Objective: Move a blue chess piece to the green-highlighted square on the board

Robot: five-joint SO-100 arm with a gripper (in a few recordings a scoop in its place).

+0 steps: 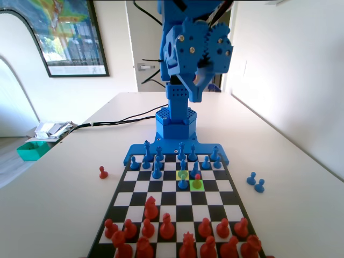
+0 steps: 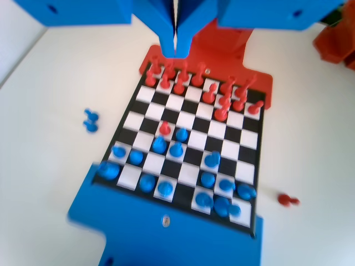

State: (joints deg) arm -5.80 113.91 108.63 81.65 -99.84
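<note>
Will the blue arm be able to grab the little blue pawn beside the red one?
Probably yes. The gripper hangs shut, high above the board, with open air below. The red pawn on the green square crowds the blue pawn, though.

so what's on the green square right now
A small red pawn stands on the green square, with a blue pawn on the square to its left in the fixed view. The pawn's base covers the square's centre.

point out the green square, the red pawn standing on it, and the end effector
green-highlighted square (image 1: pixel 201 187): fixed view, on its tinted surface beside the pawn's base.
red pawn (image 1: pixel 197 178): fixed view, on its round head.
end effector (image 2: pixel 175 51): wrist view, at the tips of its two blue jaws, which hang closed together.
</note>
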